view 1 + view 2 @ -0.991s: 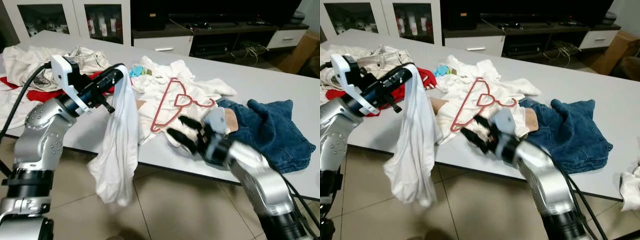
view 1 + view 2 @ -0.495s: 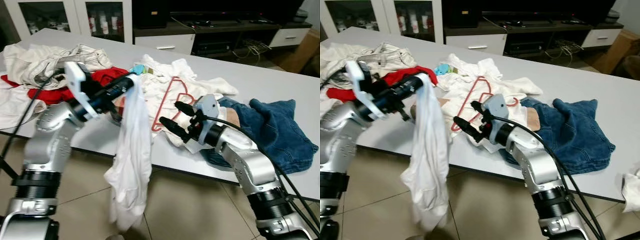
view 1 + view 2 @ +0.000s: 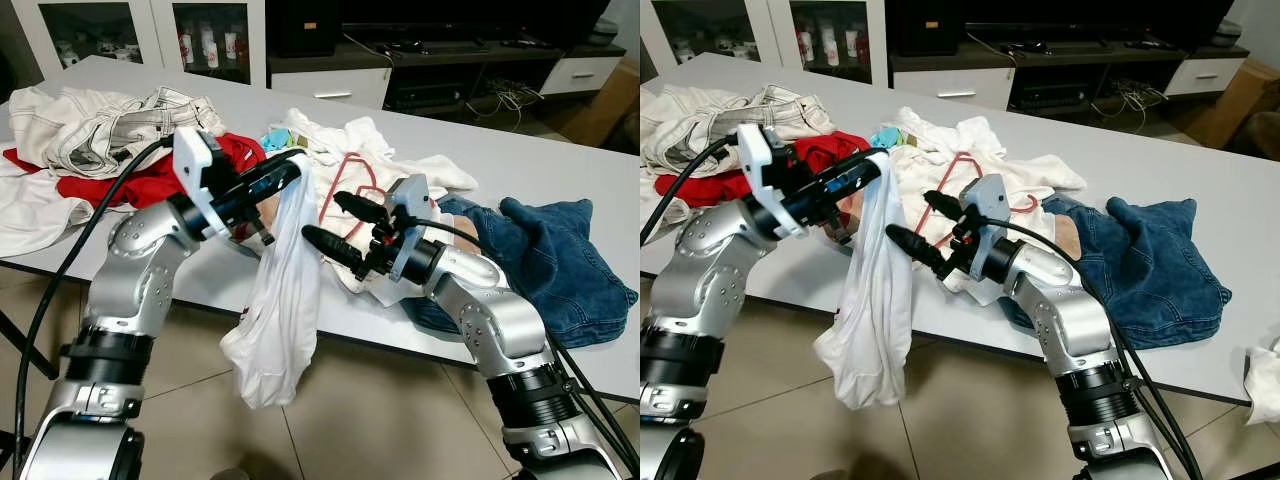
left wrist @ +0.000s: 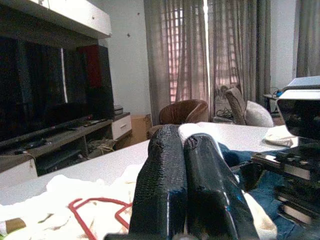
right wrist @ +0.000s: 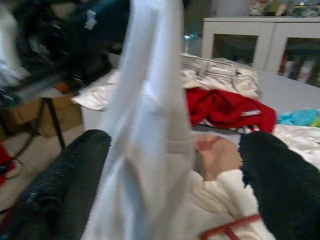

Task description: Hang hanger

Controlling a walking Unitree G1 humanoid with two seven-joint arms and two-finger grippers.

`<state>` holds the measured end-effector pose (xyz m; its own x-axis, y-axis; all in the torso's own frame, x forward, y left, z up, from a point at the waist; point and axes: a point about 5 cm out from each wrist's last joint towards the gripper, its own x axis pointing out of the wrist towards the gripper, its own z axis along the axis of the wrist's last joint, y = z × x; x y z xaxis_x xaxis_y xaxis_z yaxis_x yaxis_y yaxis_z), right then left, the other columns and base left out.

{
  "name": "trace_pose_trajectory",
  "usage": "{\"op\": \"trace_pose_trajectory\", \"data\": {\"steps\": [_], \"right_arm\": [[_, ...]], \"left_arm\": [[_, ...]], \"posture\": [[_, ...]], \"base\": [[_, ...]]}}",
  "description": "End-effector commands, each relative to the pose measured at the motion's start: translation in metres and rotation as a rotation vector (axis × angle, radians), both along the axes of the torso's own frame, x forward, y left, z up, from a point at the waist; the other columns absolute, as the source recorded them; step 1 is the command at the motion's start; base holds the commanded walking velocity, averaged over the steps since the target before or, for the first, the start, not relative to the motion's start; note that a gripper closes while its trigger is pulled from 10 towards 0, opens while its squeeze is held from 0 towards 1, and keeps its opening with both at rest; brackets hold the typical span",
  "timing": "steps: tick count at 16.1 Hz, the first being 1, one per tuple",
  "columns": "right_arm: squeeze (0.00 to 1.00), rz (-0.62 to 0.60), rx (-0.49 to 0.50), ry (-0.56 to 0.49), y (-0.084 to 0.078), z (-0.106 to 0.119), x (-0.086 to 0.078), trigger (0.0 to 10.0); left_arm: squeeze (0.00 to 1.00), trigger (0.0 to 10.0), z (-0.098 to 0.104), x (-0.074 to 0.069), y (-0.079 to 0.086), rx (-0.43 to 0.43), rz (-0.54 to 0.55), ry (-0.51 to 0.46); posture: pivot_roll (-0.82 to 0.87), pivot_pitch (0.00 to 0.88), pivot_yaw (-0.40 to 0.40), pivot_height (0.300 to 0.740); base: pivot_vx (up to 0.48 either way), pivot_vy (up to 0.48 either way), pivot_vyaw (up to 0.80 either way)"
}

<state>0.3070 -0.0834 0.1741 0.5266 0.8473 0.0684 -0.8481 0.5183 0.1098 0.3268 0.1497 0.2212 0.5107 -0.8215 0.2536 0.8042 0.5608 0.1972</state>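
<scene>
Left eye view: the left gripper [image 3: 290,172] was clenched on a white shirt [image 3: 275,300] that hung off the grey table [image 3: 560,170] edge toward 6 o'clock. The right gripper [image 3: 330,222], fingers spread apart, reached at the shirt from 3 o'clock. The red wire hanger [image 3: 345,190] lay on a white garment [image 3: 400,170] on the table, its lower part hidden behind the right gripper.

Right eye view: blue jeans [image 3: 1140,265] lay at 3 o'clock of the hanger.

Left wrist view: the fingers [image 4: 165,190] were pressed together, hiding most of the hanger.

Right wrist view: blurred; the shirt hung between the parted fingers [image 5: 60,190].
</scene>
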Motion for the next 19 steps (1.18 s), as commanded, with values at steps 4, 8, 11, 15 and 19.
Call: {"op": "trace_pose_trajectory", "data": {"steps": [4, 8, 11, 15, 19], "right_arm": [[0.38, 0.049, 0.025, 0.021, -0.005, 0.007, -0.002, 10.0], [0.00, 0.064, -0.028, 0.083, 0.006, -0.012, -0.003, 10.0], [0.00, 0.024, -0.034, 0.103, 0.008, -0.017, 0.003, 10.0], [0.00, 0.026, -0.070, 0.105, 0.012, -0.025, 0.003, 0.5], [0.00, -0.042, -0.084, 0.100, 0.007, -0.027, 0.008, 0.0]], "left_arm": [[0.00, 10.0, 0.011, 0.004, -0.007, -0.004, -0.022, -0.052], [0.00, 10.0, 0.015, 0.002, -0.012, -0.005, -0.048, -0.075], [0.00, 10.0, 0.017, 0.001, -0.008, 0.000, -0.050, -0.084], [0.00, 10.0, 0.021, 0.000, -0.007, -0.001, -0.047, -0.097], [0.00, 10.0, 0.025, 0.001, -0.009, -0.009, -0.049, -0.109]], "posture": [[0.02, 0.000, -0.075, 0.740], [0.03, 0.000, -0.072, 0.740], [0.03, 0.000, -0.068, 0.740], [0.04, 0.000, -0.068, 0.740], [0.03, 0.000, -0.063, 0.740]], "base": [[0.000, 0.000, 0.00], [0.000, 0.000, 0.00], [0.000, 0.000, 0.00], [0.000, 0.000, 0.00], [0.000, 0.000, 0.00]]}}
